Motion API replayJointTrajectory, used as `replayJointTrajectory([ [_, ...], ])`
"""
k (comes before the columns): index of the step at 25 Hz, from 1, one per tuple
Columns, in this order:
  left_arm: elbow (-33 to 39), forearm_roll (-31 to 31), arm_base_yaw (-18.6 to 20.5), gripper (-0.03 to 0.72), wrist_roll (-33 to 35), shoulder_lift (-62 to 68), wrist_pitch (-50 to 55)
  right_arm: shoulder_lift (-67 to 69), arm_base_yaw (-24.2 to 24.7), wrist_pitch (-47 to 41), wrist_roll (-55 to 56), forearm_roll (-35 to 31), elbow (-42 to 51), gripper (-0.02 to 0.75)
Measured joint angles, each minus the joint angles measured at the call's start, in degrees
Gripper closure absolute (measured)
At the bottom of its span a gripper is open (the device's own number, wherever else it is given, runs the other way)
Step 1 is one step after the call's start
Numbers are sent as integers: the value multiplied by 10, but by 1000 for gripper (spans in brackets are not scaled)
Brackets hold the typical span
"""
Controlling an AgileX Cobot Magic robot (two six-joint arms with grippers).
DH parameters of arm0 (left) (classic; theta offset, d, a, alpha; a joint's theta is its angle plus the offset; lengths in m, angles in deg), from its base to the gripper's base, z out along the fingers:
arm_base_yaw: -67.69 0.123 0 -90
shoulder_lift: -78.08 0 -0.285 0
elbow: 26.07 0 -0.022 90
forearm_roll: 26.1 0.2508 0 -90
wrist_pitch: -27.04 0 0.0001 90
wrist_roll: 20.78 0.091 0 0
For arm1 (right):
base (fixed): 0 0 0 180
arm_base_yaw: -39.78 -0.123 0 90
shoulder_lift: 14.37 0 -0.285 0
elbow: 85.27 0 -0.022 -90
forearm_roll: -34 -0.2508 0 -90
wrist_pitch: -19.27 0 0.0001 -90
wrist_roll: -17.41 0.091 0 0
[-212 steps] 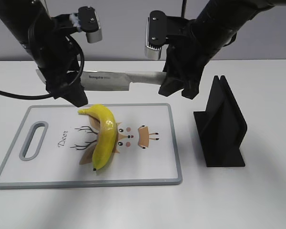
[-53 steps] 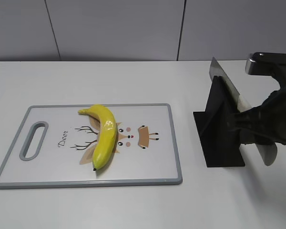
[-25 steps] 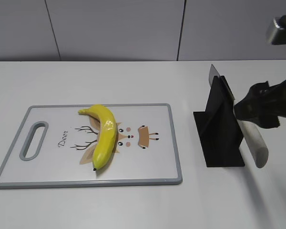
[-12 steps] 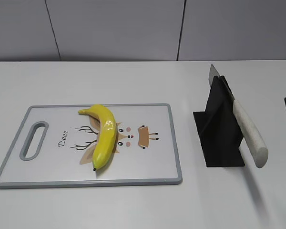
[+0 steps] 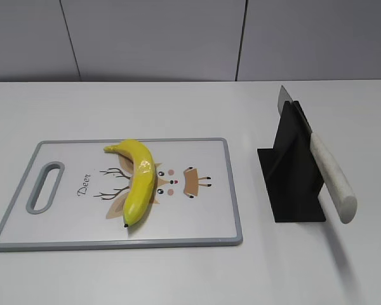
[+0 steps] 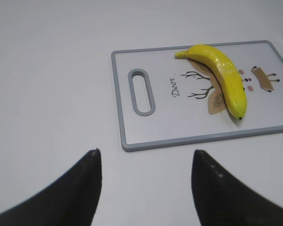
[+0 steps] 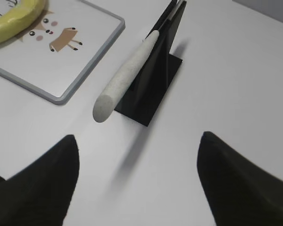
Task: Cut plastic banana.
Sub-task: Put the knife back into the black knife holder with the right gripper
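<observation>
Both my jaws hang released and empty above the counter, the knife parked in its black stand and the plastic banana apparently whole on the cutting board, so leaving that knife parked looks next.

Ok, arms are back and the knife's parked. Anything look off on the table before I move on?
Yes: the plastic banana lies whole on the cutting board, with no gap between halves. The knife sits slotted in the black stand, handle sticking out toward the camera. Both grippers are open and empty. Nothing is spilled or tipped.
</observation>
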Motion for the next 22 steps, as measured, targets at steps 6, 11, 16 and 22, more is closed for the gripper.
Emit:
replayJointTrajectory([
  [6,1,-1,0,105,0,-56,-1,-114,0,-54,-7,12,3,146],
  [11,1,-2,0,105,0,-56,-1,-181,0,-106,-7,16,19,146],
  [16,1,-2,0,120,0,-56,-1,-219,0,-109,-7,7,36,146],
  [22,1,-2,0,129,0,-56,-1,-223,0,-109,-7,6,36,146],
])
